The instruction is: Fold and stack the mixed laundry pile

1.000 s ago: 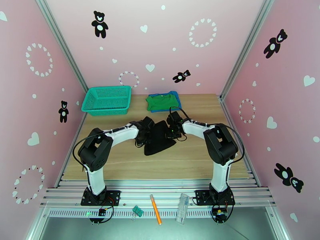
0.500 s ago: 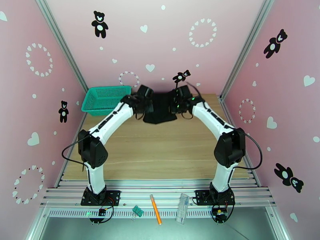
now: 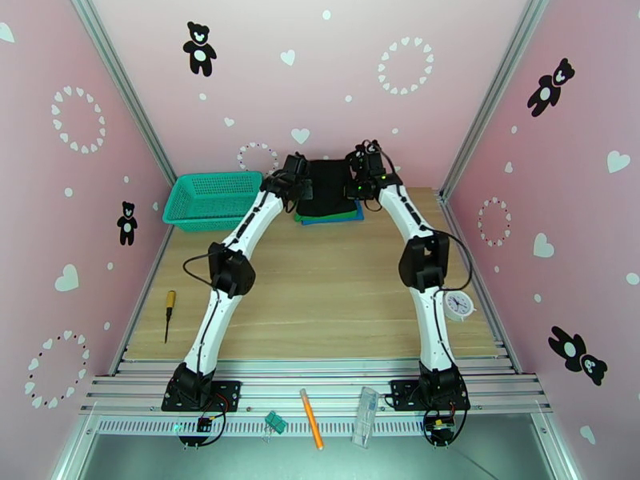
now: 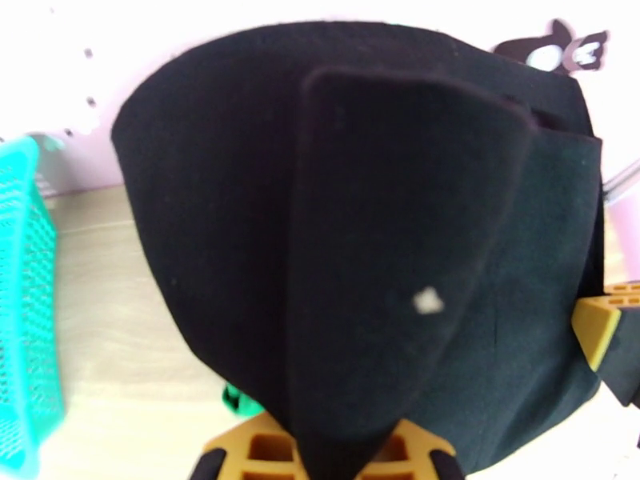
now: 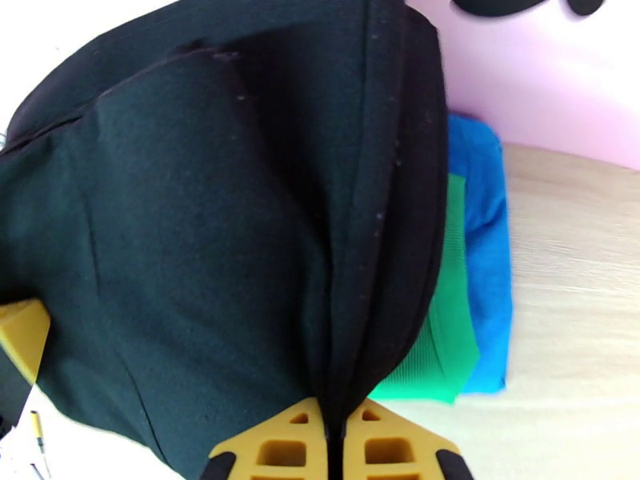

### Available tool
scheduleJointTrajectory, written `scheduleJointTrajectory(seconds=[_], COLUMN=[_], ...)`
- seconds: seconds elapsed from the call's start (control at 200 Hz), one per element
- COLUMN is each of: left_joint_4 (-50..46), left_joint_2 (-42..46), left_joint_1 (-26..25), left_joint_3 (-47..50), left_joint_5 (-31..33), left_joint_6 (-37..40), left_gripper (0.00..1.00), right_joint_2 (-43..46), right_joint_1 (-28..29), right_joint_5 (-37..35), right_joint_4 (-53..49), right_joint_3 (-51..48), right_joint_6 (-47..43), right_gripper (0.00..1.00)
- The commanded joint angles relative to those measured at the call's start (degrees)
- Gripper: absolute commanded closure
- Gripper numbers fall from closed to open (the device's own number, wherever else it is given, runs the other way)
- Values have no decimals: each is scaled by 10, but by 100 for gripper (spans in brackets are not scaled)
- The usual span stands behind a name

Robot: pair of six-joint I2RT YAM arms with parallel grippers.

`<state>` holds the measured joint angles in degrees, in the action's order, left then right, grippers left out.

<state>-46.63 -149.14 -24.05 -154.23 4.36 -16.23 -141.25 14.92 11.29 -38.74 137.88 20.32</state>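
The folded black garment (image 3: 326, 188) hangs stretched between my two grippers at the back of the table, over the green garment (image 3: 346, 213) and the blue shirt (image 3: 340, 220) stacked there. My left gripper (image 3: 302, 188) is shut on its left edge and my right gripper (image 3: 357, 186) on its right edge. In the left wrist view the black garment (image 4: 360, 234) bulges over the orange fingers (image 4: 256, 446). In the right wrist view the gripper (image 5: 337, 442) pinches the black cloth (image 5: 224, 234), with the green garment (image 5: 446, 306) and the blue shirt (image 5: 488, 258) lying flat underneath at the right.
A teal mesh basket (image 3: 214, 199) stands at the back left, close to the left arm. A screwdriver (image 3: 169, 307) lies near the table's left edge and a white clock (image 3: 459, 304) near the right. The pink back wall is just behind the grippers.
Both arms have stretched from mid-table to the back, carrying the black garment over the green and blue stack. The screwdriver and clock have come into view.
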Motion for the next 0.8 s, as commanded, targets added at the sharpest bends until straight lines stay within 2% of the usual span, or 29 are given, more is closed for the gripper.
scheduleJointTrajectory(seconds=[0.0,0.25,0.546,0.566,0.631,0.661,0.691,0.751,0.791], left_joint_4=[82,135,134,136,141,143,144,146,149], left_joint_2=[-9,-44,-87,-90,-98,-101,-104,-109,-109], left_joint_1=[19,22,41,41,42,43,43,44,44], left_joint_3=[-15,-20,-30,-29,-30,-32,-34,-38,-41], left_joint_5=[0,5,-20,-21,-26,-29,-30,-29,-27], left_joint_6=[15,25,6,5,2,0,-1,-2,-2], left_gripper=[100,100,100,95,67,50,35,17,9], right_joint_2=[-19,-75,-134,-136,-144,-147,-147,-149,-149], right_joint_1=[-6,-13,-18,-18,-18,-18,-18,-19,-20], right_joint_5=[-29,-30,-33,-34,-38,-43,-45,-48,-49], right_joint_4=[33,52,67,68,74,77,80,84,87], right_joint_3=[37,71,85,85,86,86,86,86,87], right_joint_6=[-6,12,36,38,40,42,42,46,48], right_gripper=[100,100,100,100,100,100,95,83,75])
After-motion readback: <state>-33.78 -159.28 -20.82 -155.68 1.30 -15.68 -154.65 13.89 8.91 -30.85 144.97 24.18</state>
